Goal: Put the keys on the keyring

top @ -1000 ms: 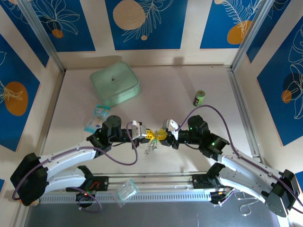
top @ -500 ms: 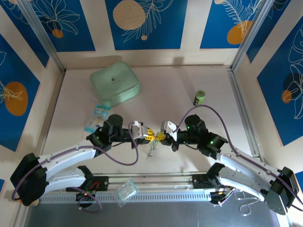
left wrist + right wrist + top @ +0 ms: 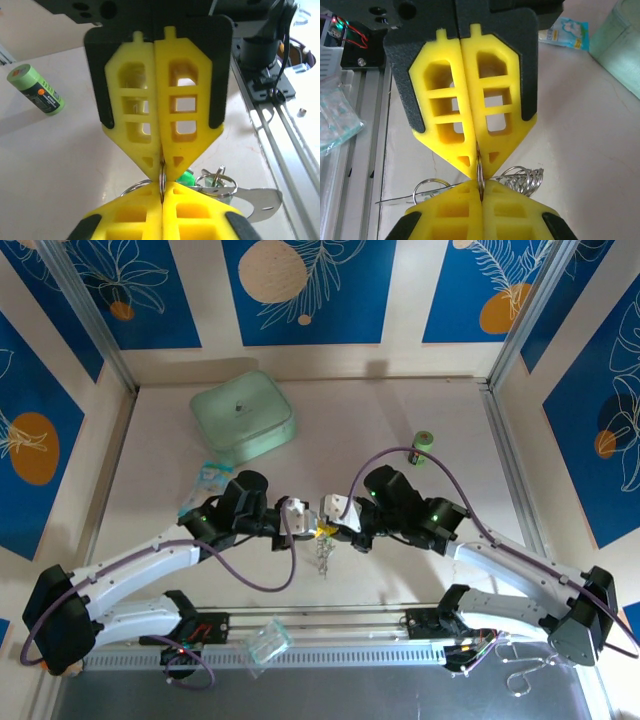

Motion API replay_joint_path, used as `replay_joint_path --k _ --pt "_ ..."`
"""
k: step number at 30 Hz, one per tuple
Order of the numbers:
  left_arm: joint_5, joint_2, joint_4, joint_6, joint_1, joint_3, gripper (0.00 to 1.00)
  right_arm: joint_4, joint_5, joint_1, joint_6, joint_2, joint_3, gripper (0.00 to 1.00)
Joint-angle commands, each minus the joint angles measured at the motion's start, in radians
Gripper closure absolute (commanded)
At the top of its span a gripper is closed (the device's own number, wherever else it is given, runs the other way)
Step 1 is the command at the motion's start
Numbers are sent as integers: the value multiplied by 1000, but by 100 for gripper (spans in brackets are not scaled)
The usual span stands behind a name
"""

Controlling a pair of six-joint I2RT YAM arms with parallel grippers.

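top external: left gripper (image 3: 305, 523) and right gripper (image 3: 325, 525) meet tip to tip mid-table; silvery beaded-chain keyring (image 3: 322, 552) dangles under them.
left wrist: yellow lattice fingers (image 3: 132, 220) pressed together, pinching a thin metal ring (image 3: 162, 178); green-headed key (image 3: 186, 178) and pale silver key (image 3: 260, 199) lie below.
right wrist: fingers (image 3: 445, 215) likewise clamped on the ring; chain coils (image 3: 522, 178) beside.
step: both holding the ring, threading underway, judged.
next: prise the ring apart, slide a key on.
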Motion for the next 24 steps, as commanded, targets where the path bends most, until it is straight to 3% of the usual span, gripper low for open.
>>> replay_joint_path --k 1,3,6,12,24 --pt "3 -5 18 9 -6 17 100 39 -44 3 -5 -36 9 100" --pt "8 -19 68 -23 -7 -9 100 133 -99 -35 50 -88 -54 84" --pt "18 -41 203 -100 -6 -74 100 276 -191 -95 154 -150 -161 73" --pt "31 -62 460 -216 -6 -188 100 346 -201 -109 223 -166 -250 71" --pt "87 -30 527 -273 -7 -206 100 402 -219 -109 221 -151 -267 76"
